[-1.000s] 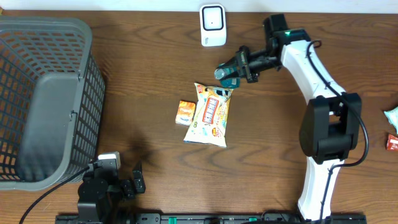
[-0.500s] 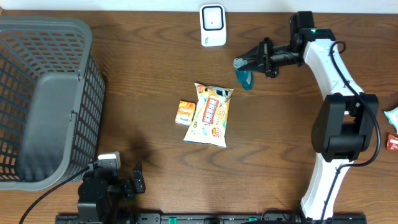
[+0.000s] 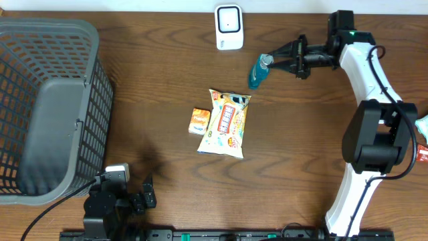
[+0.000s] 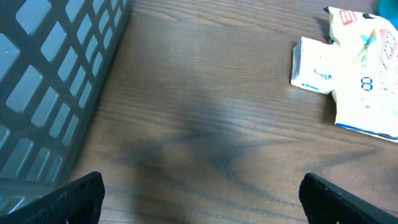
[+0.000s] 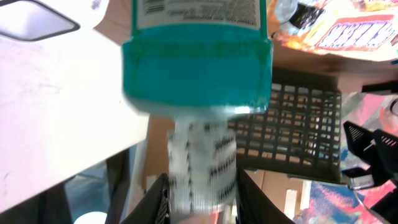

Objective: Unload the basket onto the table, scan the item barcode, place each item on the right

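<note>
A teal bottle [image 3: 257, 73] with a white ribbed cap [image 5: 204, 162] is the item; it leans just right of and below the white barcode scanner [image 3: 228, 27] at the table's far edge. My right gripper [image 3: 275, 61] reaches in from the right and is shut on the cap. In the right wrist view the right gripper [image 5: 202, 196] has the cap wedged between its fingers, and the bottle's body [image 5: 196, 68] is blurred and fills the upper middle of the view. My left gripper [image 4: 202, 193] is parked at the near left, open over bare wood with nothing between its fingers.
A yellow snack bag [image 3: 226, 122] and a small orange box [image 3: 199, 121] lie mid-table. A large grey basket [image 3: 47, 100] fills the left side. Two small packets [image 3: 422, 152] sit at the right edge.
My right gripper has carried the bottle away from the snack bag, up and to the right. The bottle now tilts beside the scanner. The left arm has not moved.
</note>
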